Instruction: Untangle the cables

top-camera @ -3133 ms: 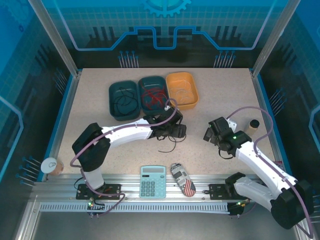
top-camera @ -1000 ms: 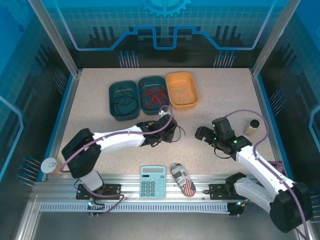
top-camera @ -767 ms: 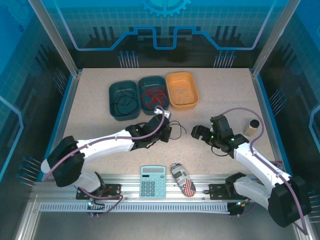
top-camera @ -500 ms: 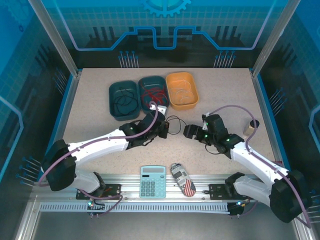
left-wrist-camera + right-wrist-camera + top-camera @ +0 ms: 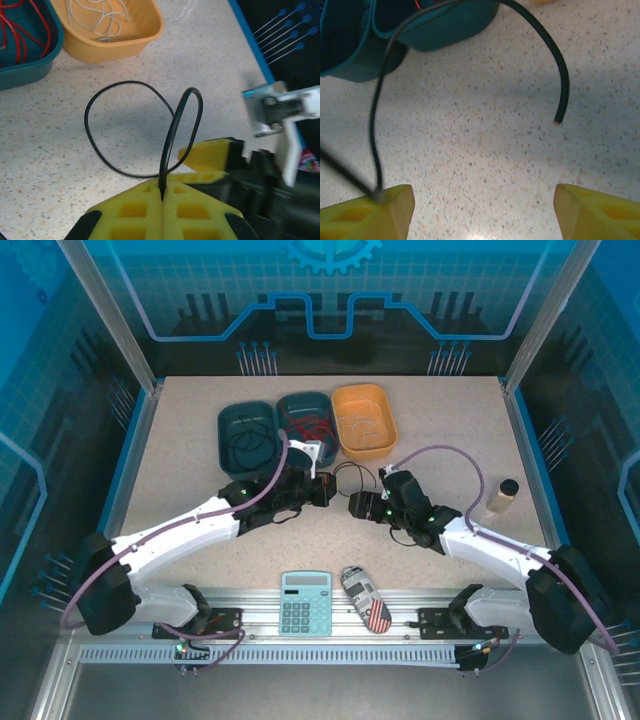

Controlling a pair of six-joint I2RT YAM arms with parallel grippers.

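Three bins sit in a row at the back of the table (image 5: 180,440). The dark teal bin (image 5: 228,455) on the left has thin black cables (image 5: 250,445) in it, the teal bin (image 5: 290,405) in the middle has red cables (image 5: 305,430), and the orange bin (image 5: 385,430) has pale cables (image 5: 362,425).

Just in front of those, the left claw (image 5: 325,492) is clenched on a single black cable (image 5: 348,476). In the left wrist view its yellow pads are pressed flat together with the wire pinched right in the seam. From there the cable curls into a round loop in the air above the table in front of the orange bin.

At the near edge there's a calculator (image 5: 305,603) and, beside it, a small flag-patterned thing (image 5: 367,600).

The right claw (image 5: 357,508) sits close to the left one with its jaws spread wide, not gripping anything. In the right wrist view the black cable touches the tip of one finger (image 5: 385,210), then arcs up and over. Its loose end sits ahead of the gap between the fingers.

Further right, a little bottle (image 5: 503,495) stands near the table's right edge.
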